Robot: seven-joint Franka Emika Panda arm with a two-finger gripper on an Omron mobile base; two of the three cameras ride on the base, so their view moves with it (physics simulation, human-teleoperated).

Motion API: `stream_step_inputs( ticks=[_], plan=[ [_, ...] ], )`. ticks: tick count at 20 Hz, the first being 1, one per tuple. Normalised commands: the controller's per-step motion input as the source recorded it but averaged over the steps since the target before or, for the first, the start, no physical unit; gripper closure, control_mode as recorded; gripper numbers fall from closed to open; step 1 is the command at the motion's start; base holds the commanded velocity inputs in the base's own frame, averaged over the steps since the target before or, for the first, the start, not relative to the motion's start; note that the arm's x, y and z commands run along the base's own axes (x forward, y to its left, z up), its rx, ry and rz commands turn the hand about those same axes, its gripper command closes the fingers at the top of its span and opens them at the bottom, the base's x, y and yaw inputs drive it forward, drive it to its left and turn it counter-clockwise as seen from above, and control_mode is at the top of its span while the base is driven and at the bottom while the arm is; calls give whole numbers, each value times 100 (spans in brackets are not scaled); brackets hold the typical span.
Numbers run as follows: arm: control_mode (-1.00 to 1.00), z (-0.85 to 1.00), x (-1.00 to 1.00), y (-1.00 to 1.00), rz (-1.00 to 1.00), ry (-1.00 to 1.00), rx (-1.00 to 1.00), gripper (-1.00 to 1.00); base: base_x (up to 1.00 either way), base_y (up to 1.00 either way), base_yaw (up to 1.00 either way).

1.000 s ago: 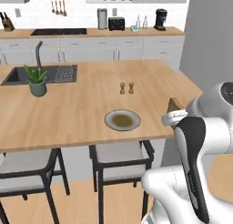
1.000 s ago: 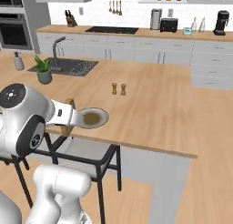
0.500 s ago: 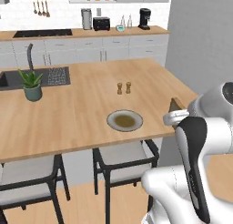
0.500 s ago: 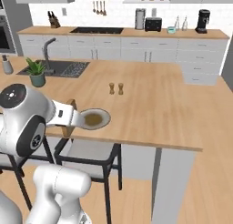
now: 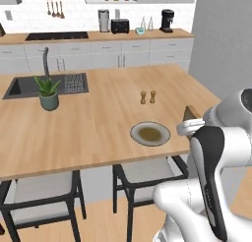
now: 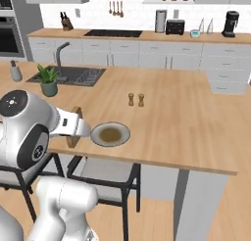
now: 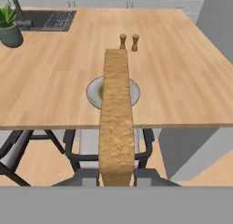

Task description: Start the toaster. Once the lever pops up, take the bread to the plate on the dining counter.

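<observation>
We see the hand [image 7: 116,175] clenched on the small tan-brown slice of bread [image 7: 116,114], which stands on edge between its dark fingers [image 7: 86,176] and reaches forward, away from the hand. Far out to the left of the hand, a green potted plant in a grey-green pot [image 7: 9,27] sits beside the inset dark sink [image 7: 45,19] of the large light-wood dining counter [image 7: 191,73]. Straight ahead and just below the far end of the bread lies the round shallow plate with its olive-brown centre and pale cream rim [image 7: 93,92], near the counter's closest edge. Beyond the plate stand two small wooden shakers [image 7: 129,42], side by side. From the left base camera, the black boxy toaster [image 5: 120,25] sits well apart, on the far wood-topped counter against the wall [image 5: 74,37], with a black coffee machine [image 5: 167,20] to its right.
</observation>
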Motion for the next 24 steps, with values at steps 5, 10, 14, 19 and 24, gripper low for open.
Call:
stream_step_inputs(
  ticks=[5, 10, 14, 19, 24],
  plan=[
    [100, 0, 0, 0, 0, 0, 0, 100, 52, 0, 7],
    [-100, -17, 26, 0, 2, 0, 3, 100, 23, 0, 2],
    [-100, -66, 100, 0, 14, 19, 15, 100, 0, 0, 0],
    [-100, -79, 100, 0, 15, 23, 18, 100, 0, 0, 0],
    [-100, -16, 88, 0, 1, 8, 8, 100, 0, 0, 0]
  ],
)
